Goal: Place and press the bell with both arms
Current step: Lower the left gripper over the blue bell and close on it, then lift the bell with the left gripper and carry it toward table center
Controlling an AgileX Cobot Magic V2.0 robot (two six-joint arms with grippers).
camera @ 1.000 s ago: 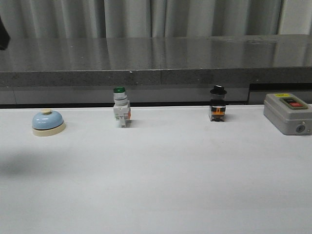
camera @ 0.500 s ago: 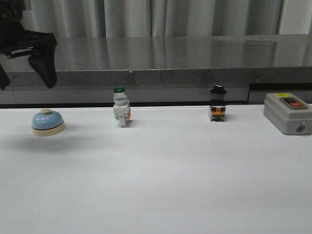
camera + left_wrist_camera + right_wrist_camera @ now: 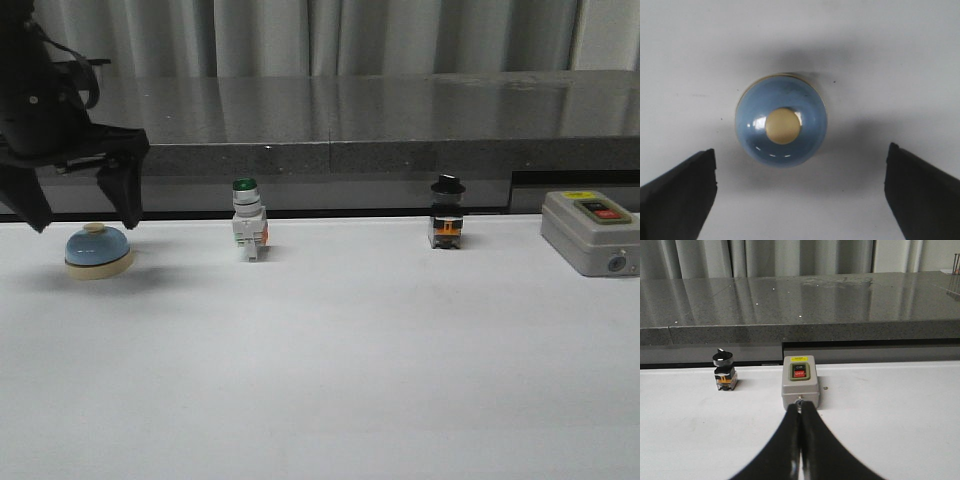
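The left gripper (image 3: 82, 212) is hanging spread wide just above the bell (image 3: 98, 250), one finger on each side and neither touching it. The bell is sitting upright on the white surface (image 3: 330, 360) at its far left. The right gripper (image 3: 800, 416) is resting with fingers pressed together, holding nothing, pointing toward a grey switch box (image 3: 799, 381); whether it is touching the box is hard to tell. A black-capped switch (image 3: 723, 370) is standing beside the box.
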